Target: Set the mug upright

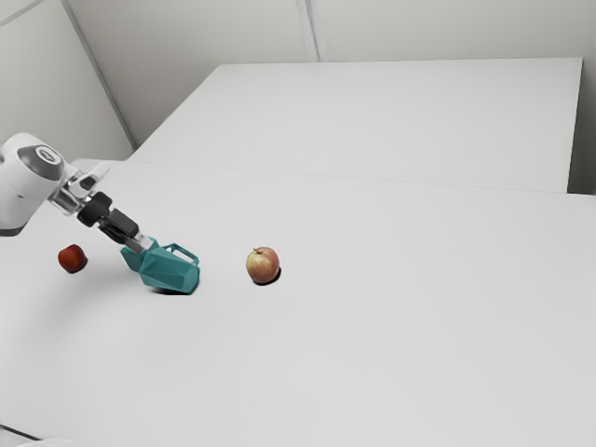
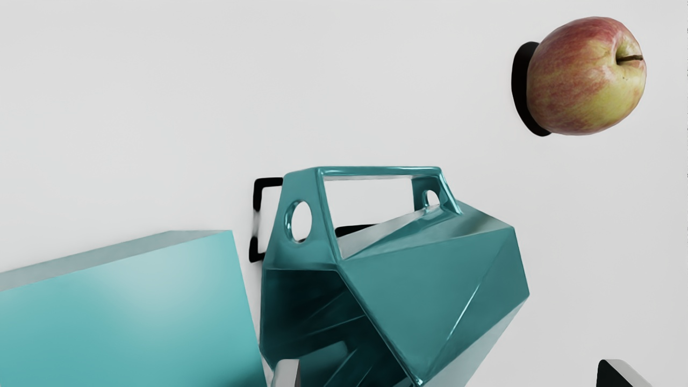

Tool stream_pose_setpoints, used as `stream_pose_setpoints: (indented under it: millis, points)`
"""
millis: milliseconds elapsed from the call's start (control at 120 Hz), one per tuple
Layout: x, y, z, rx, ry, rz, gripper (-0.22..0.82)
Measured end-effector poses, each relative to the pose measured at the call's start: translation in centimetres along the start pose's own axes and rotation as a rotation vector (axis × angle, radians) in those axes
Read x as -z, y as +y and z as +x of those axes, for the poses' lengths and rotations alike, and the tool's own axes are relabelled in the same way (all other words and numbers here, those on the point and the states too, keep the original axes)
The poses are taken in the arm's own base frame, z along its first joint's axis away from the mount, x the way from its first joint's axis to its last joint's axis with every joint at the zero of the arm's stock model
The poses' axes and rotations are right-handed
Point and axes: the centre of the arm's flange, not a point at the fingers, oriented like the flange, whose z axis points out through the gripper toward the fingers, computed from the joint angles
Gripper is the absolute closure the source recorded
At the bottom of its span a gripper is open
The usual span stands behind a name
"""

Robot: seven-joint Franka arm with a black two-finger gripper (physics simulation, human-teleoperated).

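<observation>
Counted: one mug, lying on its side on the table; one block just beside its mouth; one apple and one red fruit, both apart from it. Pincer open at the mug's mouth. Open room separates mug and apple; the table's far edge lies well beyond the mug.

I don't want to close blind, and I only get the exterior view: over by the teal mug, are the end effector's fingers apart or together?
Observer: Apart: the wrist view shows a wide gap between the fingertips of the end effector.
Operator: Which way does the mug's mouth face? My angle hides it.
Observer: The mouth of the mug opens on the side toward the teal block.
Operator: Any detail on the handle?
Observer: The handle has a round hole through each of its two ends.
</observation>
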Motion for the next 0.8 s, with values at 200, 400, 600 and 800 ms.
stream_pose_setpoints:
  millis: [200, 400, 600, 800]
  points:
    - [-0.9, 0.2, -0.2, -0.013, -0.011, -0.022, 0.0]
    - [-1.4, 0.3, -0.6, -0.017, -0.022, -0.049, 0.0]
    - [-2.3, 0.9, -0.1, -0.024, -0.02, -0.087, 0.0]
    - [-3.4, 1.1, 0.3, -0.027, -0.027, -0.118, 0.02]
